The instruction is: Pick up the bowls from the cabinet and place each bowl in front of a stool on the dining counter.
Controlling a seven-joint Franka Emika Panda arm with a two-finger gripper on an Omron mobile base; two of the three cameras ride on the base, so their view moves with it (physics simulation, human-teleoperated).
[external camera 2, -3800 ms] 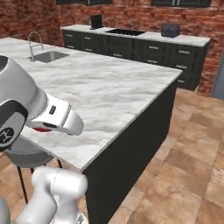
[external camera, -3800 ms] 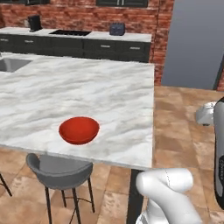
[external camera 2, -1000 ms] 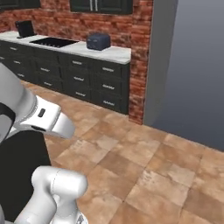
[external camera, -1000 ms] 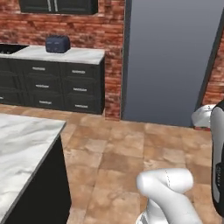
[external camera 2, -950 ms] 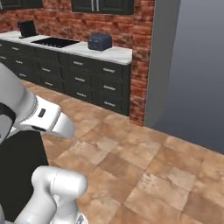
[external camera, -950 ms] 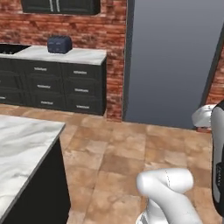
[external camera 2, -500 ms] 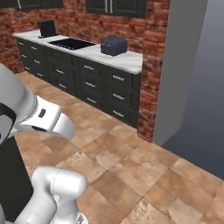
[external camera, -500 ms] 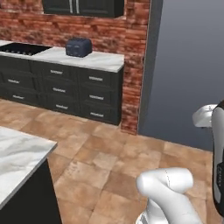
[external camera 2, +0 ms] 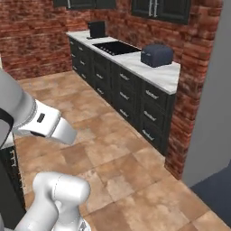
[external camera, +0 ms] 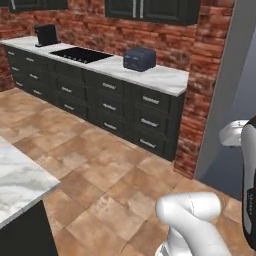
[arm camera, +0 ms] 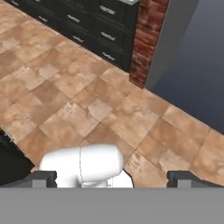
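A corner of the dining counter, a white grey-veined marble slab (external camera: pixel 20 182), juts in at the near left of the left base view above its dark side panel; the visible part carries nothing, and that corner is the one task thing the views give.

Across the terracotta tiled floor (external camera: pixel 95 167), a run of black drawer units with silver handles (external camera: pixel 107 102) stands against the red brick wall (external camera: pixel 90 32) on the far side. Its pale marble top (external camera: pixel 160 77) holds a dark blue-grey toaster (external camera: pixel 139 58) towards the right end, an inset black cooktop (external camera: pixel 82 54) in the middle and a black boxy appliance (external camera: pixel 46 35) at the far left. Dark wall cabinets with closed doors (external camera: pixel 150 9) hang above. A brick pillar (external camera: pixel 210 85) ends the run, and a tall flat grey panel (external camera 2: pixel 207 113) rises just to its right.

The right base view shows the same units end-on, toaster (external camera 2: pixel 156 55) nearest. The hand view looks down on floor tiles, the lower drawers (arm camera: pixel 87 30) and the pillar's foot (arm camera: pixel 142 48).

In the hand view the gripper (arm camera: pixel 112 180) has its 2 dark fingertips (arm camera: pixel 43 178) spread wide apart at the bottom, with nothing between them.
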